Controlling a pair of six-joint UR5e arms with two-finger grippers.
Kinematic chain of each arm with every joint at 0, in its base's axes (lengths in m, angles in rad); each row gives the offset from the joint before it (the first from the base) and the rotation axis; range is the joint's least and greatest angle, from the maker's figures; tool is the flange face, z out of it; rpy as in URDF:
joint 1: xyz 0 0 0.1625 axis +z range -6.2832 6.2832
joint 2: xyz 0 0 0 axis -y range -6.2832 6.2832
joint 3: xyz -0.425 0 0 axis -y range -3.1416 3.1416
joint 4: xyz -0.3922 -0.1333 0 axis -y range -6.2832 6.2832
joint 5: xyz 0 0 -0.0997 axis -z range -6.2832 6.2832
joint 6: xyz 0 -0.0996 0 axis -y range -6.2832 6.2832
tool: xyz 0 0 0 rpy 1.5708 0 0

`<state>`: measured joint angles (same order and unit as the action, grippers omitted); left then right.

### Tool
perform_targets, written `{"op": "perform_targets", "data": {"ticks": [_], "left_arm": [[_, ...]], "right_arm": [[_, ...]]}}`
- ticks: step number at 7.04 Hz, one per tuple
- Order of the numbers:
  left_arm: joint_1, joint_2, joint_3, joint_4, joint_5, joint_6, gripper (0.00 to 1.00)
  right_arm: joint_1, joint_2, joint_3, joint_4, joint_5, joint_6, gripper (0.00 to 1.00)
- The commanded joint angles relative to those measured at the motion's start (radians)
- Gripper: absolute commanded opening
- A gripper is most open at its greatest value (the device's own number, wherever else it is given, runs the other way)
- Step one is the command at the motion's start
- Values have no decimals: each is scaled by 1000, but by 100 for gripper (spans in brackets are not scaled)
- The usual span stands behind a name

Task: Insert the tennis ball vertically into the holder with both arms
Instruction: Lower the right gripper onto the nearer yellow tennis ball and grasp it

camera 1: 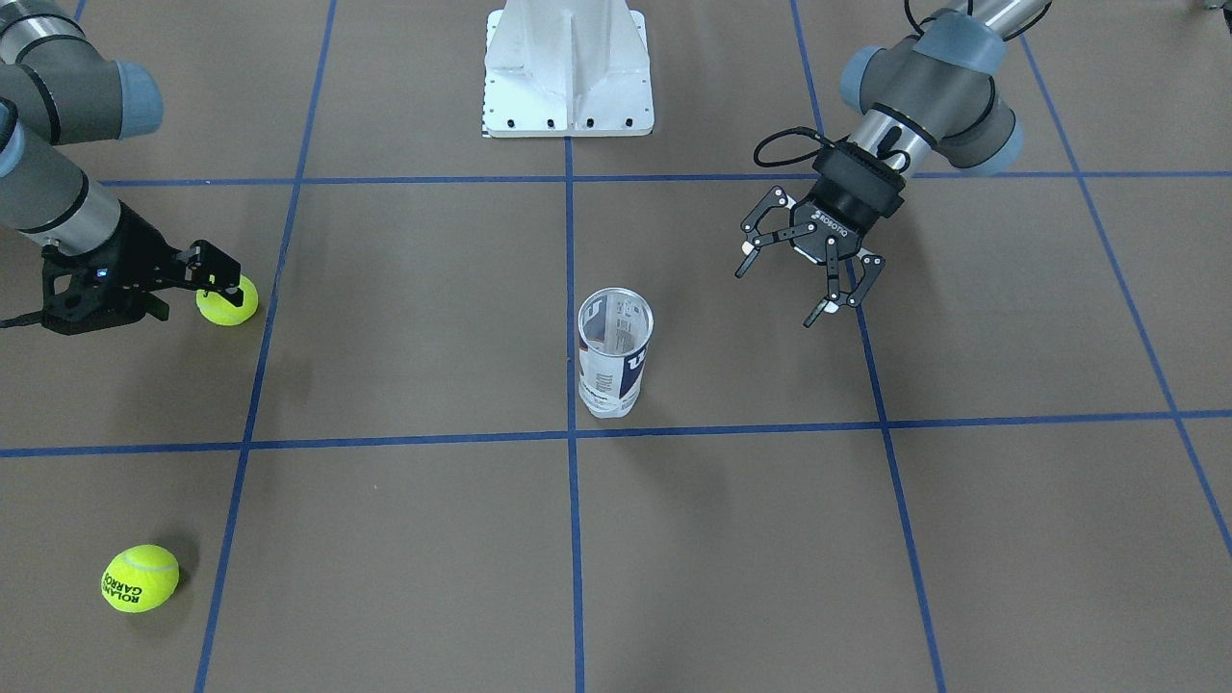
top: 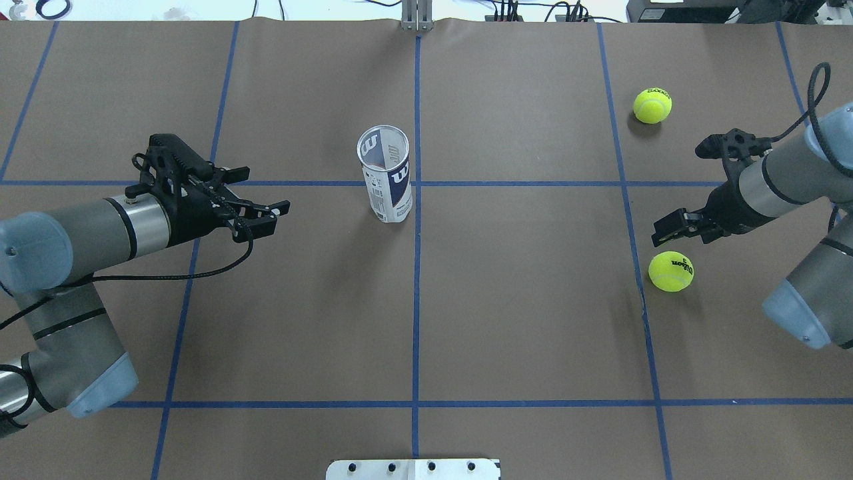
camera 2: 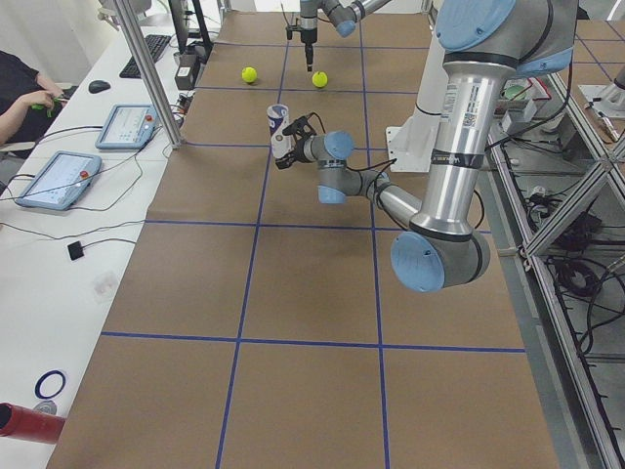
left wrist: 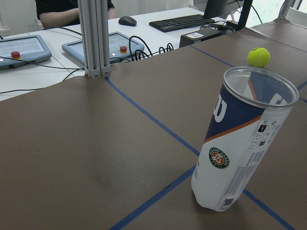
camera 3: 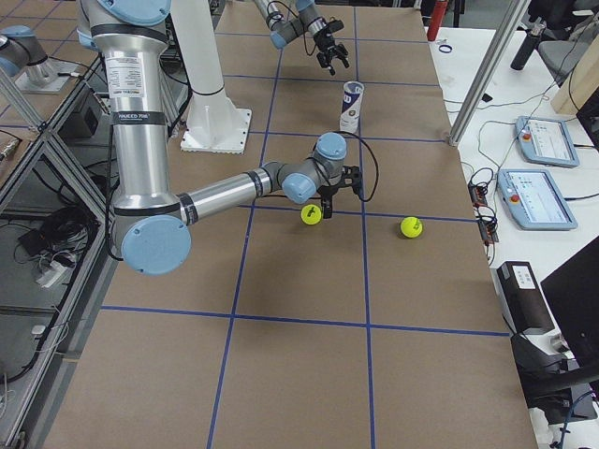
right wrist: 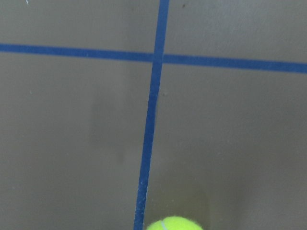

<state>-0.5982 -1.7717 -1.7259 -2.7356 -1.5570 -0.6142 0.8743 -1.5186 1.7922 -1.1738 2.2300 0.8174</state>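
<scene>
Brown paper crossed by blue tape covers the worktop [camera 1: 404, 318]. In the front-facing view the left arm [camera 1: 924, 96] comes in from the upper right with its wrist angled down. The left end effector [camera 1: 775, 296] hangs with its fingers spread wide, apart from the holder [camera 1: 616, 351]. The holder stands upright near the centre tape cross, mouth up. The right arm [camera 1: 58, 192] lies low on the other side. The right end effector [camera 1: 214, 279] overlaps the top of a tennis ball [camera 1: 228, 300]; its fingers are parted wide. A second ball [camera 1: 141, 577] lies well apart.

Overhead, the left forearm runs almost level, with the left end effector [top: 268, 189] aimed at the holder [top: 390, 177]. The right end effector [top: 666, 227] is seen side-on, a gap away from the tennis ball [top: 671, 271].

From the left end, the holder [camera 2: 276, 127] is partly covered by the left end effector [camera 2: 291, 137].

From the right end, the right wrist bends down over the tennis ball [camera 3: 312, 214].

The left wrist camera shows the holder [left wrist: 240, 143] close up, with the second ball [left wrist: 258, 57] beyond its rim.

The right wrist camera catches only the top of the tennis ball [right wrist: 175, 224], cut off by the frame's bottom edge.
</scene>
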Motion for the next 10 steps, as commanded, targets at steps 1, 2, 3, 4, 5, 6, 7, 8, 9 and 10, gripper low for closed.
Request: {"op": "perform_targets", "data": {"ticks": [1,2,3,4,5,6,7,8,9,10], "left_arm": [[0,-6,19,-3,2,2,99],[0,-6,20,-3,2,2,99],[0,-8,20,-3,0,2,99],[0,-8,20,-3,2,2,99],[0,-8,26,-4,2,5,99],[0,-8,28,-4,2,5,99],[0,-8,28,-4,2,5,99],[0,-8,29,-4,2,5,99],[0,-21,34,-4,2,5,99],[2,-50,61,-4,2,-1,99]], "right_arm": [[-37,-31,-2,0,-13,-9,99],[-56,-35,-7,0,-35,-9,99],[-73,-37,-11,-3,-53,-9,99],[-84,-35,-17,-3,-58,-9,99],[-89,-31,-28,-3,-58,-9,99],[-90,-25,-31,-6,-56,-3,85],[-89,-22,-30,-6,-56,2,28],[-89,-19,-22,-6,-56,-1,0],[-81,-20,4,-6,-43,-3,0],[-43,-20,34,-9,-33,-4,0]]}}
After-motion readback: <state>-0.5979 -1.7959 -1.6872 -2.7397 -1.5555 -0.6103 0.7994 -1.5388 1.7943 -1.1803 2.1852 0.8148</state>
